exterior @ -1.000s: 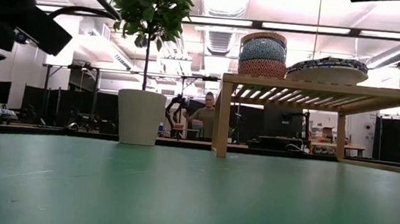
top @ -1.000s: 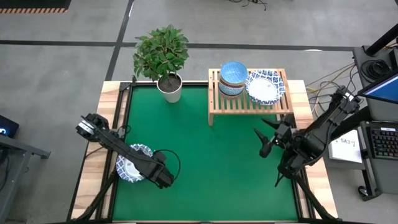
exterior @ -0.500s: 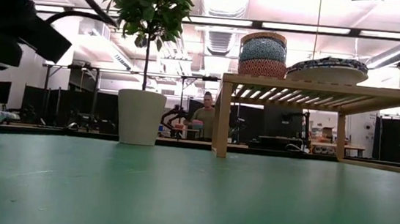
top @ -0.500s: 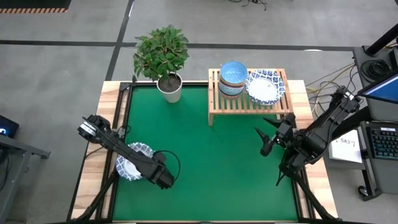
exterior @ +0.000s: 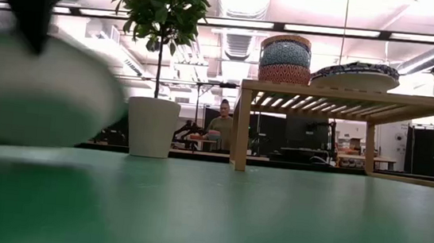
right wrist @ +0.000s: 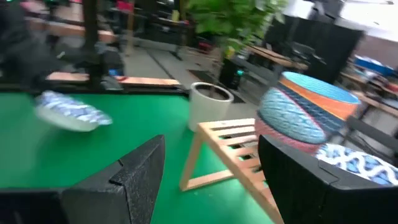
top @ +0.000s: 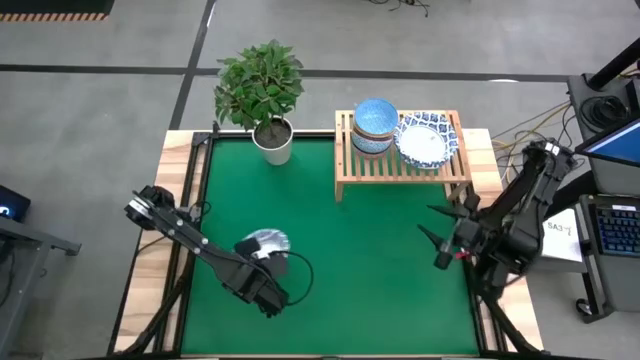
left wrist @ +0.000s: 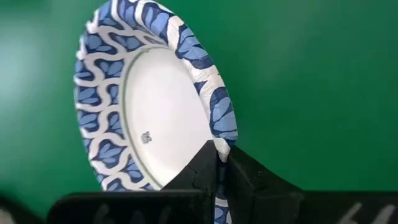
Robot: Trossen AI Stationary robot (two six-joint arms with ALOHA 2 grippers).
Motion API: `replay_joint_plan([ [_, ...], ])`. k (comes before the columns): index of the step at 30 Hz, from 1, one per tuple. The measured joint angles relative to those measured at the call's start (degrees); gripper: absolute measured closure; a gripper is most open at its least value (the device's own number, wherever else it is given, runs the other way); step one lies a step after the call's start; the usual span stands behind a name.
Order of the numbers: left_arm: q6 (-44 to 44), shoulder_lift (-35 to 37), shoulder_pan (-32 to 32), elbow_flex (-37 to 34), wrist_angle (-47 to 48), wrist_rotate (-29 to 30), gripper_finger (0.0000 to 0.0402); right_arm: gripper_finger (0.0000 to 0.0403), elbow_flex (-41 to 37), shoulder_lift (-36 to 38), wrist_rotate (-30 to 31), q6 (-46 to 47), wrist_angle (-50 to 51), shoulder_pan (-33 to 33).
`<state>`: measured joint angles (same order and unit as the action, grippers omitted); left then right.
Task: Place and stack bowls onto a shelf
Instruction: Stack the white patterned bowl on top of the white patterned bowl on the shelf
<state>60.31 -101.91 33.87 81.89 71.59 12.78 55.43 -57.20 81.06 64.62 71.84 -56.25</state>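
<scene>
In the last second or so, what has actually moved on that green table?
The left end effector, shut on the rim of a blue-patterned bowl, has lifted it off the mat and carried it from the table's left edge toward the middle. The right end effector, open, drifted a little away from the shelf. The stacked bowls, the wide bowl beside them and the plant stayed put.
</scene>
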Motion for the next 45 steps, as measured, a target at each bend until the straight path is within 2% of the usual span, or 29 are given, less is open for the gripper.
replay_joint_plan([
  [9, -31.3, 0.0, -1.1, 16.0, -2.4, 18.7, 0.0401, 0.0156, -1.8, 0.8, 1.6, 1.2, -0.6, -10.1],
  [12, -39.4, 0.0, -3.1, 20.0, -6.1, 20.8, 0.0401, 0.0156, -2.0, 0.5, 1.7, 1.4, -1.4, -11.5],
  [21, -67.7, 0.0, -9.5, 24.6, -22.3, 20.8, 0.0401, 0.0156, -2.0, 0.5, 3.0, 1.3, -3.5, -12.0],
  [25, -76.1, 0.0, -13.6, 25.1, -27.1, 20.9, 0.0401, 0.0156, -2.0, 0.1, 1.5, 1.3, -4.1, -12.7],
  [27, -79.0, -0.1, -15.8, 25.1, -29.2, 20.8, 0.0401, 0.0156, -2.0, -0.6, -0.4, 0.6, -5.3, -13.9],
  [31, -84.4, -0.1, -19.4, 25.1, -35.0, 20.7, 0.0401, 0.0156, -2.0, -2.2, -0.4, -1.5, -8.0, -18.9],
  [38, -89.9, -0.1, -23.6, 25.0, -44.4, 11.6, 0.0401, 0.0165, -2.0, -4.7, 3.5, -1.8, -9.2, -26.5],
  [45, -90.7, -0.6, -27.3, 24.2, -55.4, 5.0, 0.0401, 0.0181, -2.0, -4.7, 4.5, -3.0, -9.1, -27.1],
])
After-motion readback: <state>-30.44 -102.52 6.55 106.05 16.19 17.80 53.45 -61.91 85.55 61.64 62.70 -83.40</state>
